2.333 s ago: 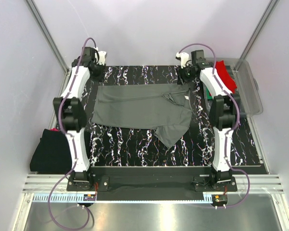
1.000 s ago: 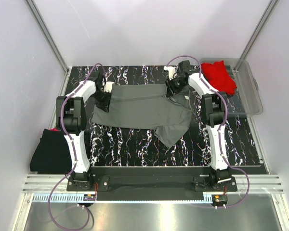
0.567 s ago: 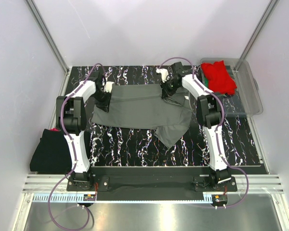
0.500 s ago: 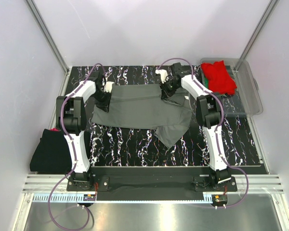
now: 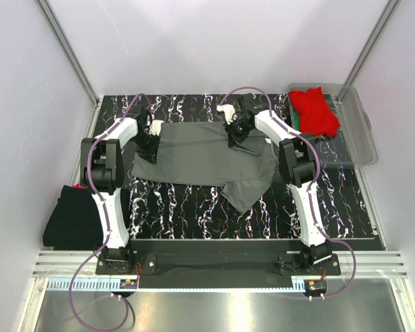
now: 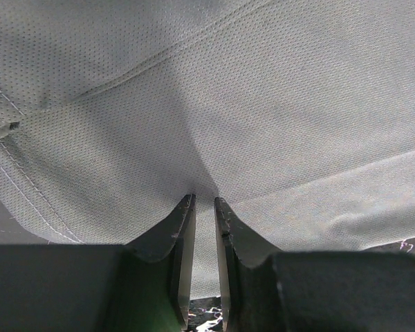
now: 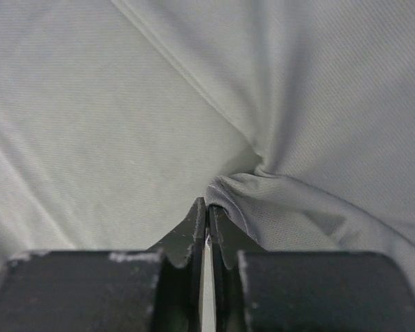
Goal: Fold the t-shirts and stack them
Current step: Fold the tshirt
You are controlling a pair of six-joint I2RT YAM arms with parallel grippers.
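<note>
Left tool [image 6: 202, 202] rests on grey t-shirt & right tool [image 7: 207, 206] pinches a fold of it in from far edge; thin bite may slip, skewing fold.

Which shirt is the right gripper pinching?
The dark grey t-shirt spread on the table: left gripper rests on it and right gripper pinches a fold of it in from its far edge. The red t-shirt lies in the tub, the black t-shirt beside the table's left edge.

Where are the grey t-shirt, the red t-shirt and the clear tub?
grey t-shirt [image 5: 200, 155], top view, middle of its body
red t-shirt [image 5: 315, 111], top view, its bunched middle
clear tub [image 5: 353, 138], top view, bare floor near its right wall
</note>
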